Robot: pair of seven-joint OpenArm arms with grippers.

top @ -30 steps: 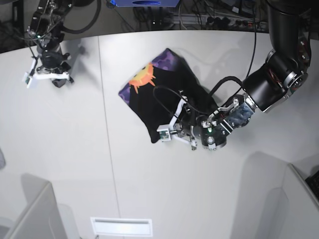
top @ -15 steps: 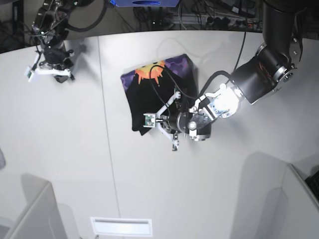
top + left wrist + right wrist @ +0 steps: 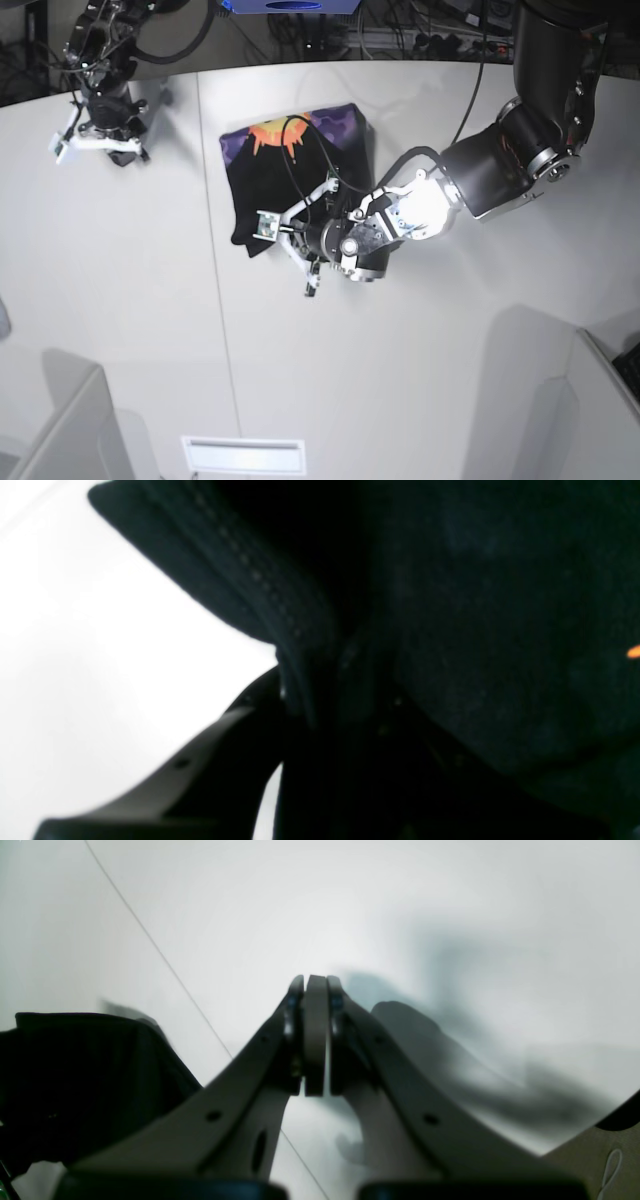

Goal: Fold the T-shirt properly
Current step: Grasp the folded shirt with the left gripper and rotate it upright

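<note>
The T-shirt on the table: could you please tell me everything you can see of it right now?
The T-shirt is black cloth, folded into a compact, roughly rectangular bundle lying on the white table. An orange sun on purple shows on its far part; the near part is plain black. The left wrist view shows a stitched hem close up. The left gripper is at its near edge, pinching the cloth. The right gripper is apart from it, shut.
</note>
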